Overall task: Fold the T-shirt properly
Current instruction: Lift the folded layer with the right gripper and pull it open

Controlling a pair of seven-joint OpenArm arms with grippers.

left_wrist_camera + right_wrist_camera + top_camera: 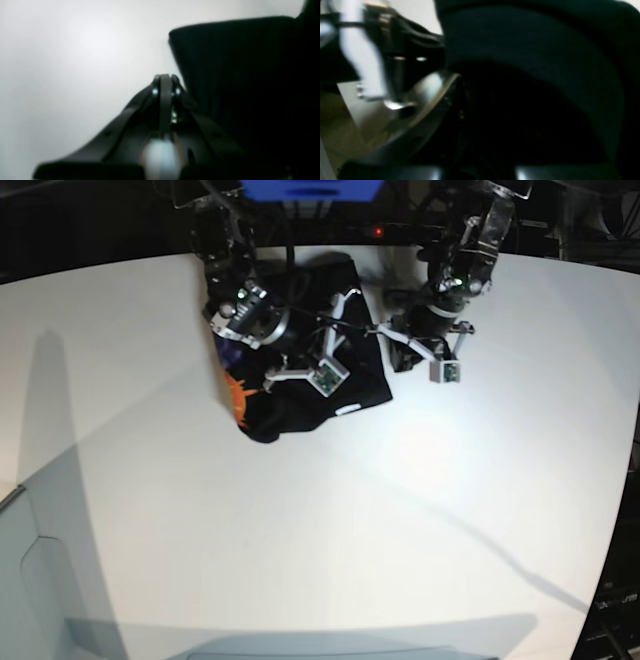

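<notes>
The black T-shirt (355, 385) lies bunched at the far middle of the white table (300, 520), with an orange and purplish print (237, 393) at its left edge and a small white tag (350, 409) near its front. My right gripper (292, 370) is down over the shirt. In the right wrist view, dark fabric (532, 62) fills the frame beside one finger (430, 97), and the jaws are hidden. My left gripper (165, 80) is shut and empty over the bare table. It sits just right of the shirt's edge (237, 75) and also shows in the base view (398, 355).
A blue object (310, 188) and dark equipment stand behind the table's far edge. A pale grey block (40, 600) sits at the front left corner. Arm shadows cross the white tabletop.
</notes>
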